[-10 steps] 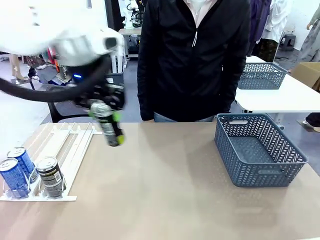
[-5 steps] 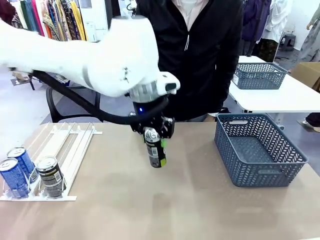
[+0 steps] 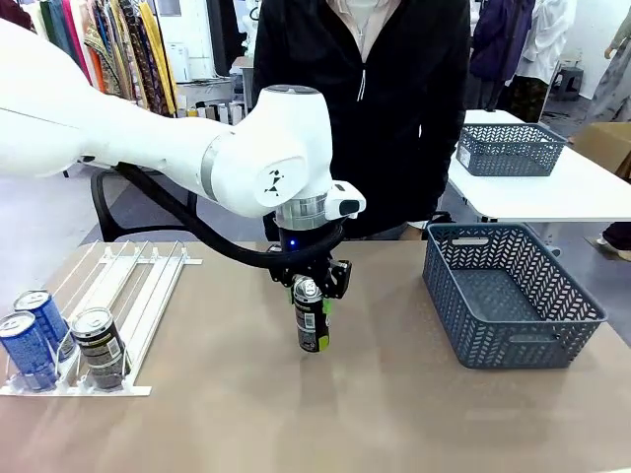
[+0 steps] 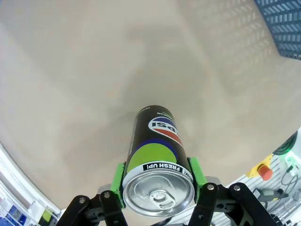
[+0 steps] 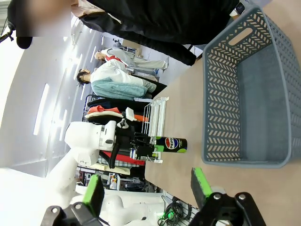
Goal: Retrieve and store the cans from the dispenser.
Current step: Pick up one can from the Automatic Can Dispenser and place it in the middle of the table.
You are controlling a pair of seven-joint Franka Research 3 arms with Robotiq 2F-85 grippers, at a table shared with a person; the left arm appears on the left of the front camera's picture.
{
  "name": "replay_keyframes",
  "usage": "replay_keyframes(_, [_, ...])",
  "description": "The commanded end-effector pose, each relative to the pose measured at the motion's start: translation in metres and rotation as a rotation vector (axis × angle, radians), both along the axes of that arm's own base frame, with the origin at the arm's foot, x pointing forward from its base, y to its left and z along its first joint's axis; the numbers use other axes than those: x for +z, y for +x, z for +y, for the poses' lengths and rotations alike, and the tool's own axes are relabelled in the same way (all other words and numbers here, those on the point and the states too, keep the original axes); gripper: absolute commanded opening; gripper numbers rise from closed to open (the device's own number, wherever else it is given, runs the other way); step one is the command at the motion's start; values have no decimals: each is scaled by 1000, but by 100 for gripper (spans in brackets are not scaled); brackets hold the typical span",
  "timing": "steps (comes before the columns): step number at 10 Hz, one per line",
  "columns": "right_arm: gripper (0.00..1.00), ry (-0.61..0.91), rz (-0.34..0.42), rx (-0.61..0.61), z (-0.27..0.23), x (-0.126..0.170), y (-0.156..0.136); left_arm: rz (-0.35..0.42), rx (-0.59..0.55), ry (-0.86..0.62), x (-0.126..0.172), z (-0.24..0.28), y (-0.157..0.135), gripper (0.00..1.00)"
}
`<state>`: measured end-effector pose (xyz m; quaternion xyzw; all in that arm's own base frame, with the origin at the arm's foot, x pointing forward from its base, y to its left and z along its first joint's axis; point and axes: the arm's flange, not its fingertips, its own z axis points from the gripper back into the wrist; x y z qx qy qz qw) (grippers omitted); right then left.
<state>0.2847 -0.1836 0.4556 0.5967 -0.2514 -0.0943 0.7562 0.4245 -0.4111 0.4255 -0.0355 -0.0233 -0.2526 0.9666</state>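
Slim black metal can (image 4: 157, 141) pinched between left fingers (image 4: 195, 170); smooth tabletop (image 3: 394, 414).

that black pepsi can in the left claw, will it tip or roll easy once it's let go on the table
Probably tippy: the black pepsi can is tall and slim on a small base. Once over, its round body would likely roll across the flat table. It seems stiff enough: no dent shows where the green pads of the left claw squeeze it.

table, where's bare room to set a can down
Bare tabletop between the held can and the basket, between that can and the dispenser, and along the near edge. Crowded at the dispenser's near end, where three cans stand.
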Motion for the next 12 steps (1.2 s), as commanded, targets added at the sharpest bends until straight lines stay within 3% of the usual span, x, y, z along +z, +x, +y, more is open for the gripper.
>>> replay_keyframes(1, [100,18,-23,-8,0,4,2,-2,18,23,2,3,3,0])
replay_keyframes(4, [100,18,-23,-8,0,4,2,6,4,16,-12,4,3,2])
replay_keyframes(5, [100,18,-23,-8,0,4,2,19,2,18,-15,3,4,23])
replay_keyframes(6, [100,18,-23,-8,0,4,2,26,7,23,-16,2,4,77])
replay_keyframes(7, [100,18,-23,-8,0,4,2,23,4,30,-17,2,4,100])
replay_keyframes(10, [100,18,-23,-8,0,4,2,-3,10,22,-9,5,1,100])
replay_keyframes(12, [100,18,-23,-8,0,4,2,-24,47,-11,33,18,-10,100])
